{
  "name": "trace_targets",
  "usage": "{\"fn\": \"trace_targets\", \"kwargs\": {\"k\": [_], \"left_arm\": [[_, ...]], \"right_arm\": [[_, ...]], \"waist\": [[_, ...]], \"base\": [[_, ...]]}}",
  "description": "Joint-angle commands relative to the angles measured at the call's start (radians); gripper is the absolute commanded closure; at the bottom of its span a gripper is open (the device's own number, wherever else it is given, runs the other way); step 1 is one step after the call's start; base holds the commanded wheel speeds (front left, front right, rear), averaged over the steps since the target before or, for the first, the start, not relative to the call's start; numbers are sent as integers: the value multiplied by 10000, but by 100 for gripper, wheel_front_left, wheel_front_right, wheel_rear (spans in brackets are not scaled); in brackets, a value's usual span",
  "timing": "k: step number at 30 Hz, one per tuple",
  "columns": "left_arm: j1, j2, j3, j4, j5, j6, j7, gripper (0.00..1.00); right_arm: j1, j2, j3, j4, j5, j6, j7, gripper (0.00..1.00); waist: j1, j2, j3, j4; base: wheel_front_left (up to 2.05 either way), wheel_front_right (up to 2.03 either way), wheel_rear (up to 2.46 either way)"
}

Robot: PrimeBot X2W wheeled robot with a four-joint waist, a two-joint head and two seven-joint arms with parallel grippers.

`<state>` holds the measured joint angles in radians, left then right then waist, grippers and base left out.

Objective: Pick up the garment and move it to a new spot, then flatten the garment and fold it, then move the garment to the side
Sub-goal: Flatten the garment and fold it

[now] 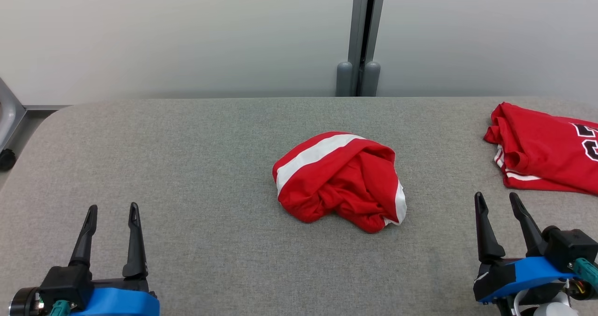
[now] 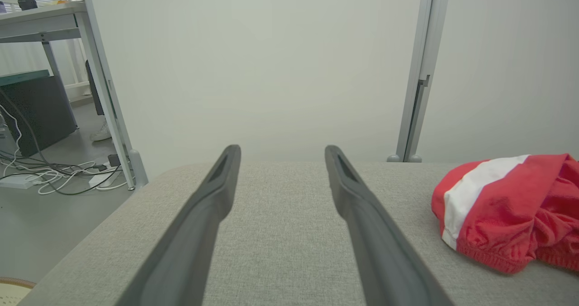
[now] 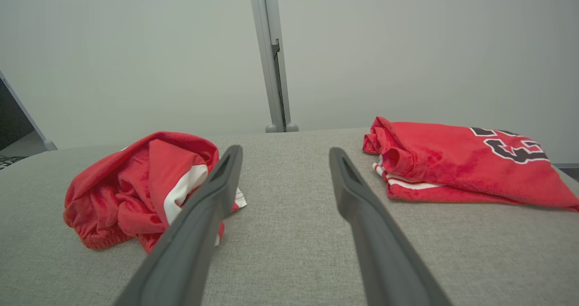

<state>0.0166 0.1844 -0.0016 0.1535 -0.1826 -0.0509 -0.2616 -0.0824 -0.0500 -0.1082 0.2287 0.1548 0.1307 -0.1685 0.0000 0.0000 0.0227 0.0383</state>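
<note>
A crumpled red garment with white stripes (image 1: 339, 180) lies bunched in the middle of the grey table (image 1: 210, 147). The left wrist view has it at the right edge (image 2: 506, 211); the right wrist view has it at the left (image 3: 140, 188). My left gripper (image 1: 113, 211) hovers near the table's front left, open, nothing between its fingers, well left of the garment. My right gripper (image 1: 496, 199) stands open at the front right, empty, to the right of the garment.
A folded red jersey with dark lettering (image 1: 544, 150) lies at the table's right side, also in the right wrist view (image 3: 457, 161). A pale partition wall with a grey post (image 1: 362, 35) runs behind the table. Cables lie on the floor (image 2: 59, 174) past the left edge.
</note>
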Motion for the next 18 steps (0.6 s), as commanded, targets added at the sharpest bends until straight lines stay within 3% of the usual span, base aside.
{"fn": "trace_targets", "kwargs": {"k": [1,18], "left_arm": [[69,-44,105,29,79,-54,-48,0],[-39,-311,402,92,406,-295,-48,0]], "right_arm": [[101,-12,-19,-51,-11,1,23,0],[-154,-52,14,3,-42,1,11,0]], "waist": [[0,0,-4,6],[0,0,107,-13]], "base": [[0,0,0],[0,0,0]]}}
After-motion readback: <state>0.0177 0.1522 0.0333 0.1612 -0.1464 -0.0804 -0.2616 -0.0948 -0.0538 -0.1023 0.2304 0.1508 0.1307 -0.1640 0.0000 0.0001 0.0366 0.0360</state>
